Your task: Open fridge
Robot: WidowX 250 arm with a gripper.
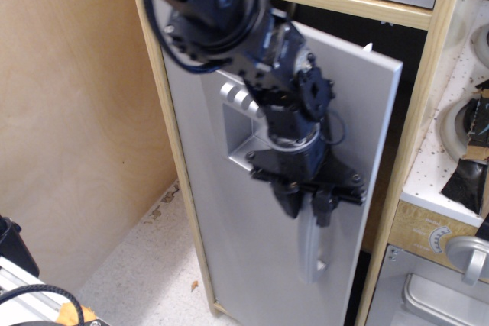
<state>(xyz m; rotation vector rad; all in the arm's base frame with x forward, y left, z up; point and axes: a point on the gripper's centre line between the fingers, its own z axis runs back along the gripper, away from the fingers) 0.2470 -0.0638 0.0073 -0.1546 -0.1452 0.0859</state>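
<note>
The black robot gripper (307, 205) is clamped on the silver bar handle (312, 246) of the tall light-wood fridge (279, 150), whose flat grey door (359, 112) stands partly swung out from the frame.

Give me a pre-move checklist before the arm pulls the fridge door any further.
1. Gripper closed on the bar handle: ok, fingers clamp its top.
2. Fridge door unlatched: ok, its right edge stands off the frame, dark gap behind.
3. Door fully open: not ok, only partly swung.
4. Swing path in front clear: cannot tell, the floor below is only partly in view.
5. Dispenser panel free of the arm: cannot tell, the wrist covers it.
</note>
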